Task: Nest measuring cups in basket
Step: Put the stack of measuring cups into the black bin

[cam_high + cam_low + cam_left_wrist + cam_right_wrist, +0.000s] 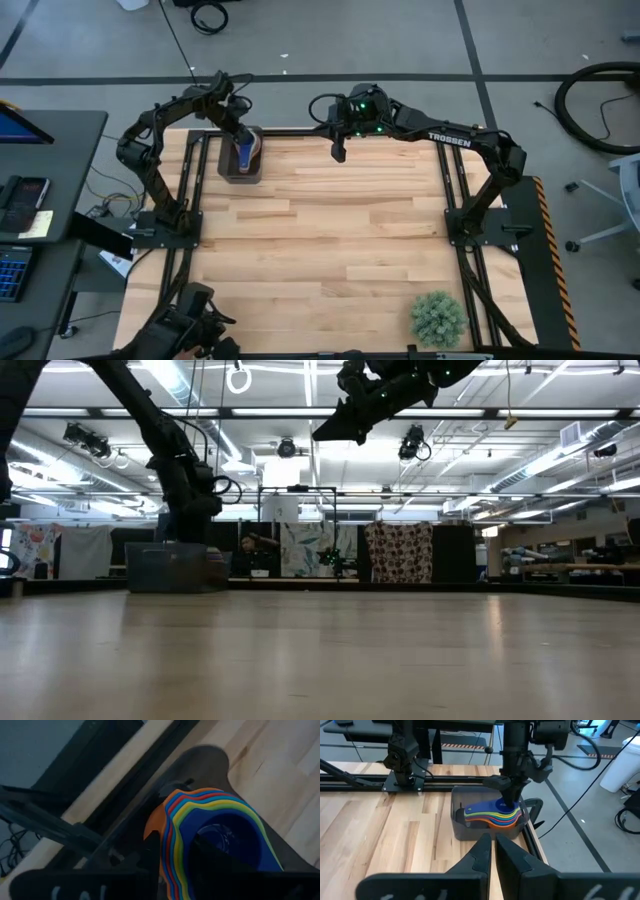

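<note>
Right wrist view: 1 stack of nested cups in 1 basket.

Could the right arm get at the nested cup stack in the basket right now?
Probably not cleanly: the left gripper sits right over the cup stack inside the basket, blocking it. The right gripper hovers off to the side.

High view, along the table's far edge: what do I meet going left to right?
Left gripper over the basket holding the nested measuring cups → right gripper, hanging over bare wood.
</note>
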